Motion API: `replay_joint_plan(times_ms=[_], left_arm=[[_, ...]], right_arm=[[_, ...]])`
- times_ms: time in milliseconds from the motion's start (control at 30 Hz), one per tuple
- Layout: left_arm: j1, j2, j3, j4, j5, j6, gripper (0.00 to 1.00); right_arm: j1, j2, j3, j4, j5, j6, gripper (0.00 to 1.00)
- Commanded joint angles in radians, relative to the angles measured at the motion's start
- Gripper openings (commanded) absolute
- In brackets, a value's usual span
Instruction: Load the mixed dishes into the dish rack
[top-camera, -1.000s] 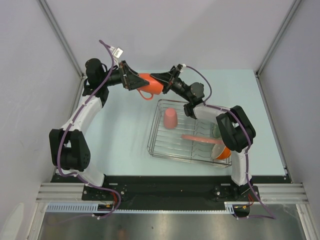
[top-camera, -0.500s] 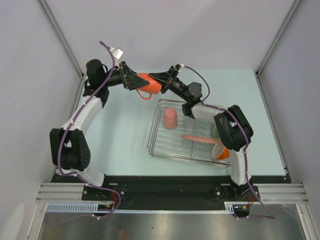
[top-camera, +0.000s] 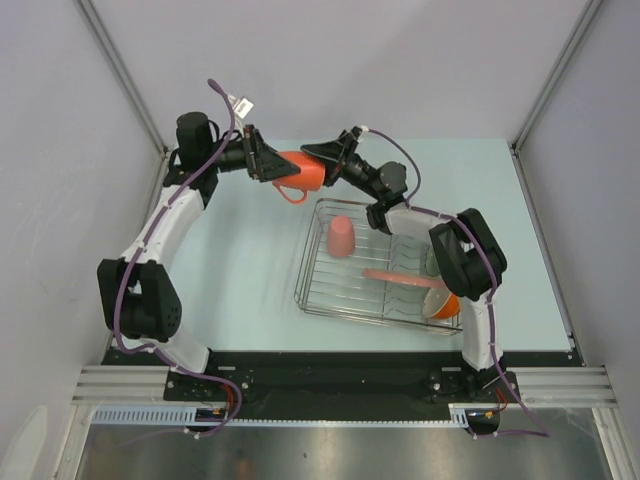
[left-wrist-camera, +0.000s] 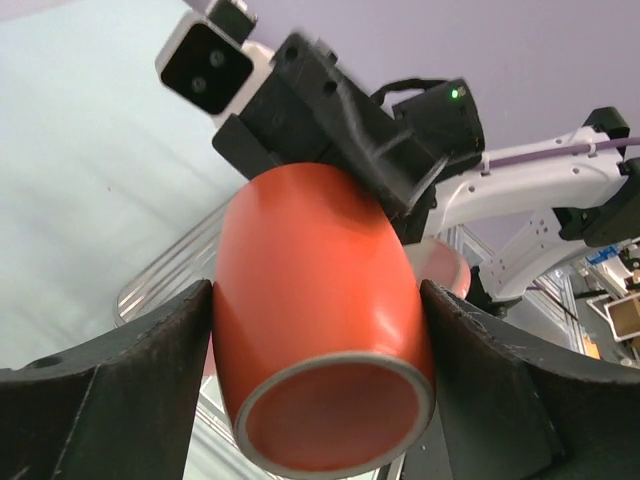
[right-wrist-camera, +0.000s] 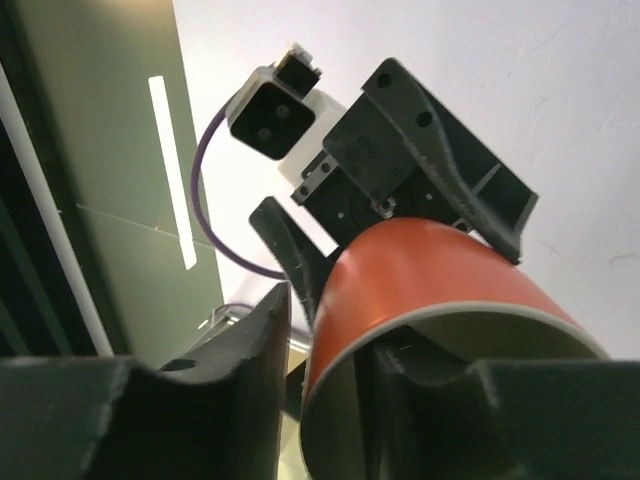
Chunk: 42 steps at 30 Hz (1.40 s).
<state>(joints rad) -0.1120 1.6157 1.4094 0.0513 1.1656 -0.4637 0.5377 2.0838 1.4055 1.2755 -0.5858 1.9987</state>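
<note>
Silver wire dish rack (top-camera: 305, 262): one, on the pale desk (top-camera: 240, 260).
Orange bowl (top-camera: 445, 304): one, on edge at the rack's near right corner.
Pink plate (top-camera: 400, 277): one, standing mid-rack.
Pink tumbler (top-camera: 341, 237): one, in the rack's far left part.
Orange mug (top-camera: 303, 170): one, in the air beyond the rack's far left corner.
Left pincer (left-wrist-camera: 315, 300): pinching the mug's sides at its base end.
Right pincer (right-wrist-camera: 330, 380): letting go of the mug's wall at the rim, one finger inside.
</note>
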Motion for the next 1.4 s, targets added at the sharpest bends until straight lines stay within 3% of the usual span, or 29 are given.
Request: replay_joint_plan(times_ms=[0,300,433,533,667,867,1033,1367], left_arm=[[0.008,-0.056,0.098,-0.215,0.025,0.137,0.0],[0.061,-0.074,0.118,-0.243,0.013,0.132,0.0],[0.061,-0.073,0.171,-0.336,-0.021,0.186,0.0],[0.041,-0.04,0.27,-0.534,-0.047,0.301,0.0],[-0.034,0.021,0.46,-0.944,-0.157,0.618,0.0],[-0.139,0.082,0.534,-1.207,-0.26,0.816,0.0],[-0.262,0.07,0.4,-1.214,-0.375,0.876,0.0],[-0.422,0.092,0.296,-1.117,-0.524,0.87,0.0]], right_arm=[[-0.067,-0.021,0.055,0.255,-0.069,0.198,0.99],[-0.148,-0.063,-0.037,0.199,-0.228,0.15,1.0],[-0.214,-0.122,-0.089,0.096,-0.341,0.063,1.0],[-0.287,-0.194,-0.126,-0.034,-0.39,-0.061,1.0],[-0.384,-0.322,-0.138,-0.322,-0.416,-0.262,1.0],[-0.511,-0.471,-0.138,-0.792,-0.352,-0.685,1.0],[-0.565,-0.54,-0.138,-1.052,-0.296,-0.915,1.0],[-0.602,-0.623,-0.138,-1.271,-0.207,-1.109,1.0]])
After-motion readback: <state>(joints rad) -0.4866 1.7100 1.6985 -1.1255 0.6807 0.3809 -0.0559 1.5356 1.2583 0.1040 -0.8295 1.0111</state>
